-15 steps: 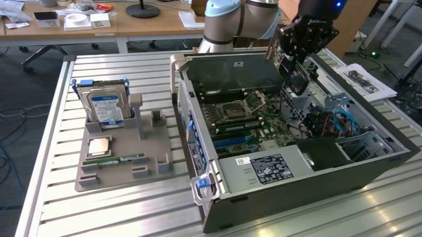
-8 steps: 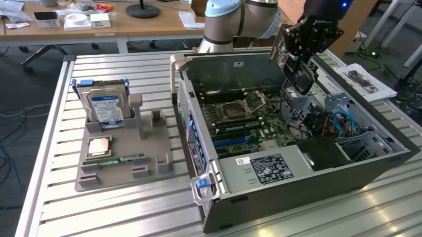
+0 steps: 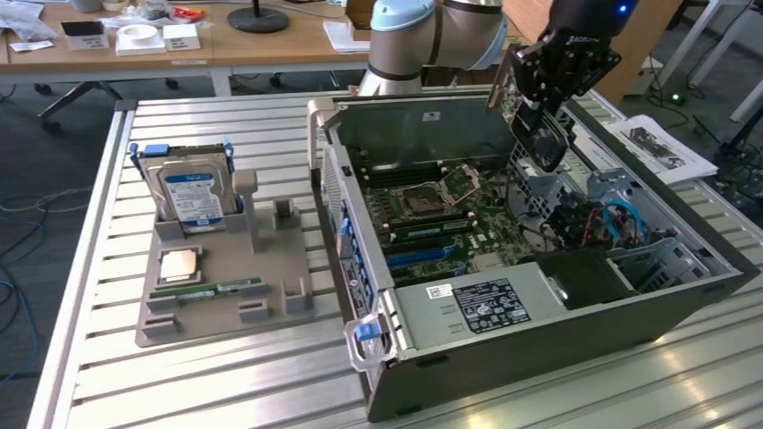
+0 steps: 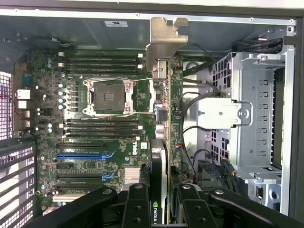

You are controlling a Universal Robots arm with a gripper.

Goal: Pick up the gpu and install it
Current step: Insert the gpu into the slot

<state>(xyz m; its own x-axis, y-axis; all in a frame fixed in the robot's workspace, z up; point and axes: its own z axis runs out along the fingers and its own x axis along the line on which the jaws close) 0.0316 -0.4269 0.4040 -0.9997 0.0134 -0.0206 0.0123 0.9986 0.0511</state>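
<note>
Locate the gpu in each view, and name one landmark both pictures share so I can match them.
Exterior view: the gpu hangs upright from the gripper, above the open computer case, toward the exterior view's right.
Wrist view: the gpu is seen edge-on, clamped in the gripper, its silvery bracket at the far end, over the motherboard.
Shared landmark: the CPU socket.

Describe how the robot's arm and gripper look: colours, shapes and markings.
The arm is a thick silver-grey tube with rounded light-blue joint caps. The gripper is black and angular, with small white lettering and a blue light near its base. Its fingers are black jointed links with round pivots.
</note>
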